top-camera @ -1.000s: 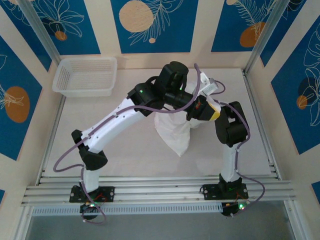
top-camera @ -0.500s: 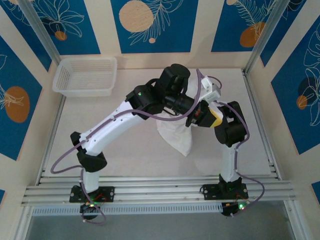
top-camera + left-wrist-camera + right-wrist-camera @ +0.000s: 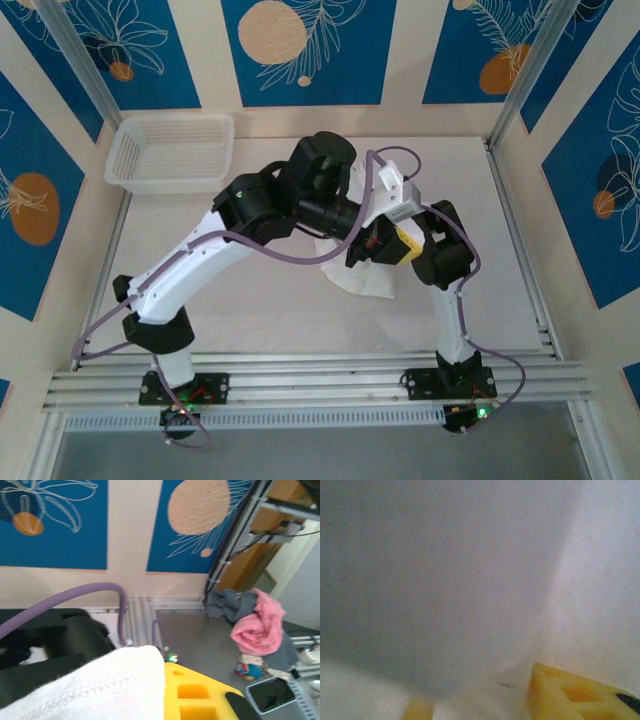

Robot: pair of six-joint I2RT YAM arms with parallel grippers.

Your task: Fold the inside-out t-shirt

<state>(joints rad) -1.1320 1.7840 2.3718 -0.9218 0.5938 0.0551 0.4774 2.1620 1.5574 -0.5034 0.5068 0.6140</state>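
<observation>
1. The t-shirt [image 3: 368, 282] lies at the middle of the bench [image 3: 250, 300], largely covered by the two wrists above it. It looks bunched rather than spread. Let go like this, it would likely drop in a heap, with no flat layer to fold and the inside-out seams twisted. A second ago it showed as a long tapering drop. Now a shorter, wider patch shows, its lower end further right.

2. The left arm [image 3: 200, 250] and the right arm [image 3: 445, 255] meet closely over the cloth, with purple cables [image 3: 390, 150] looping beside them. Crowded this way, a wrist could knock the other or snag a cable. Both arms have swung left since the earlier frame, and the left elbow has dropped toward the near edge.

3. The left hand [image 3: 165, 695] is closed, and a stitched edge of the cloth is bunched against its yellow finger [image 3: 200, 695]. So narrow a pinch may slip under a pull.

4. The right hand [image 3: 495, 700] is smothered in white cloth, still closing and not yet gripping. If it does not grip, the shirt would hang from the left hand alone and twist.
</observation>
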